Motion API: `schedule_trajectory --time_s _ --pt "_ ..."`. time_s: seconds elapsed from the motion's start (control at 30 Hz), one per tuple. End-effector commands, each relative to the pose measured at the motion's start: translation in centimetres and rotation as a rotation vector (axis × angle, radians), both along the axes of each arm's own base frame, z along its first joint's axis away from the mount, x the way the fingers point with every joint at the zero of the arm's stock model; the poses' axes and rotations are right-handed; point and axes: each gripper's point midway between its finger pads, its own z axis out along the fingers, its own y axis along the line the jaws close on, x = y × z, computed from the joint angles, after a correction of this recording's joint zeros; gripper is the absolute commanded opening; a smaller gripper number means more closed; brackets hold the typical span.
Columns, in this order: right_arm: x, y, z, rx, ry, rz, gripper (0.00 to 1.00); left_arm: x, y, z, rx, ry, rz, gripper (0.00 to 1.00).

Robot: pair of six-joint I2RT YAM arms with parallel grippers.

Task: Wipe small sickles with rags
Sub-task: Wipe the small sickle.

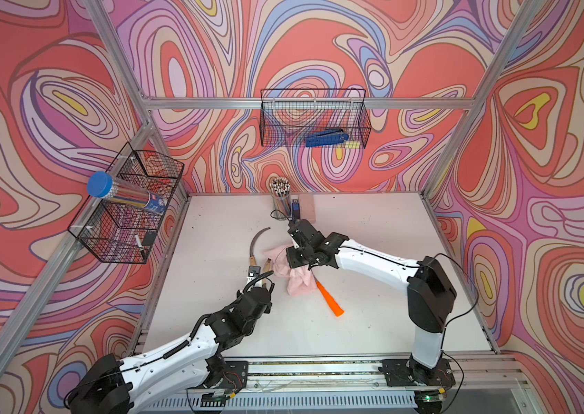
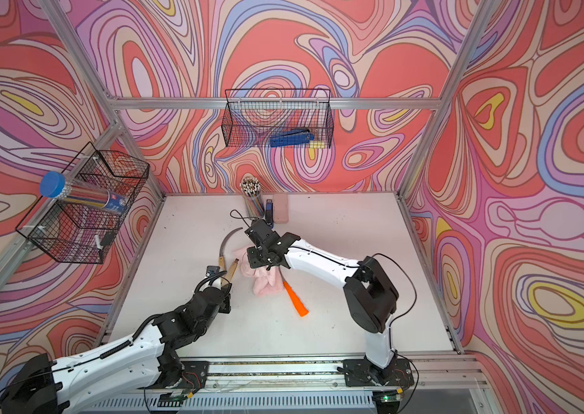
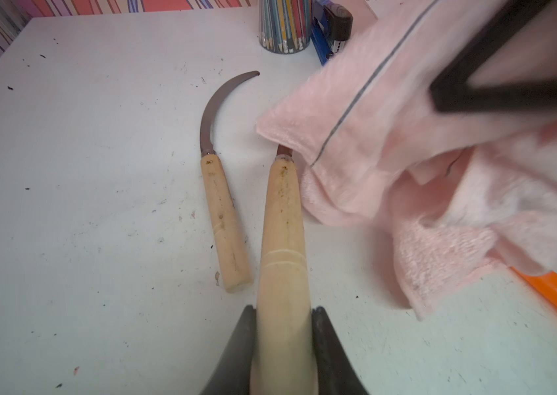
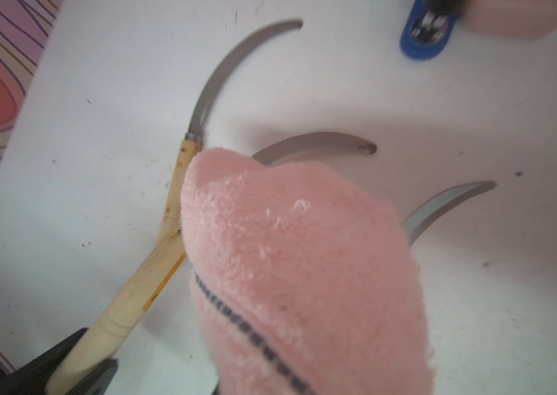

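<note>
Left end effector [image 3: 284,316] clamps wooden-handled sickle [image 3: 282,222], blade under the rag [image 3: 373,154].

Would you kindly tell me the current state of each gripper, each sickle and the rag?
rag: bunched, one end lifted.
held sickle: gripped by its wooden handle, blade partly hidden by rag.
left gripper: shut on held sickle.
right gripper: shut on rag.
free wooden sickle: lying flat, untouched, uncovered.
orange-handled sickle: lying flat, blade partly hidden by rag.
</note>
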Motion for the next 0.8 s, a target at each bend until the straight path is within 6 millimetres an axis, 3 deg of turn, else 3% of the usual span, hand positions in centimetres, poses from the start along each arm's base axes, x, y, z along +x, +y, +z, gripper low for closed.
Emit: schedule_trajectory --time_s 0.0,0.13,0.3,0.33,0.47,0.57,0.63,0.77 --pt "0.7 -2.7 7.9 0.015 -0.16 -0.082 0.0 0.9 -0.4 1.9 -0.017 -0.06 0.003 0.0" --pt "1.7 -3.9 10.8 -0.012 -0.239 -0.128 0.0 0.5 -1.1 1.8 -0.028 -0.049 -0.05 0.0" --pt "3.4 -2.5 11.4 -0.005 -0.289 -0.107 0.0 0.2 -2.3 1.5 -0.072 -0.039 -0.111 0.0" --pt "4.0 -1.6 10.3 -0.014 -0.285 -0.084 0.0 0.2 -2.5 1.4 -0.074 -0.033 -0.118 0.0" --pt "6.2 1.5 10.1 0.013 -0.36 0.011 0.0 0.1 -2.9 0.9 -0.08 -0.013 -0.133 0.0" --pt "9.1 2.7 9.0 -0.002 -0.384 -0.003 0.0 0.1 -3.0 0.8 -0.078 -0.008 -0.134 0.0" --pt "11.1 3.7 7.7 -0.004 -0.376 -0.01 0.0 0.1 -2.8 0.7 -0.071 -0.006 -0.129 0.0" --pt "13.1 6.4 5.5 0.007 -0.418 0.046 0.0 -0.1 -2.6 1.0 -0.077 -0.014 -0.129 0.0"
